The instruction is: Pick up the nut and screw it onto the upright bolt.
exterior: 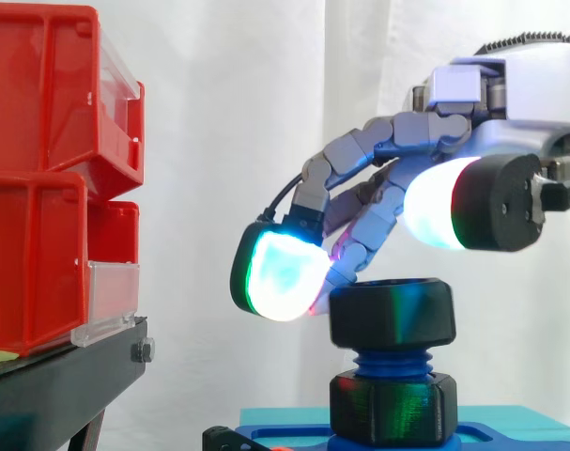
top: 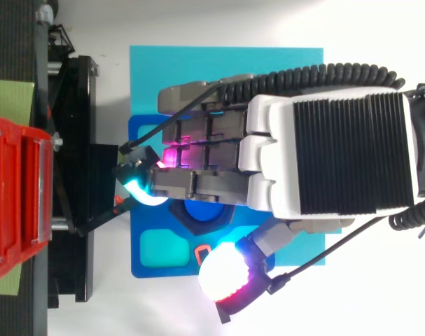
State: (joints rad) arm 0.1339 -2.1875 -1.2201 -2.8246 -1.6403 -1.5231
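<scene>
**On the bolt already: nut sits high on the thread, hand spread wide over it**

Up near the top of the blue bolt (exterior: 391, 362) is where the black nut (exterior: 392, 315) sits, roughly level, with a short run of bare thread showing between it and the black hex collar (exterior: 392, 409) lower down. So my guess is we're in the screwing-down part, with a fair bit of thread left to go.

The hand (exterior: 510, 132) hangs right above the nut, half-curled but spread wide and not clamping anything. The cyan finger pad (exterior: 280, 272) is down at the nut's upper left edge, touching or very nearly. The white thumb pad (exterior: 439, 202) is up and clear of it.

To do this step well, I'd bring the thumb down onto the opposite flat, keep the pinch light, and turn in short strokes with the wrist straight over the bolt's axis. Pushing sideways risks tipping the nut and cross-threading.

The side view gives you heights: the exposed thread and the thumb's clearance. The top view gives you centring instead. The bolt's blue end (top: 201, 211) shows inside the nut's ring, and the finger and thumb pads sit on opposite sides of it. It also shows the blue fixture plate (top: 145, 129) on a teal mat (top: 149, 70).

Off to the side are the red bins (exterior: 40, 188) on their black stand (exterior: 59, 376), well apart.
</scene>
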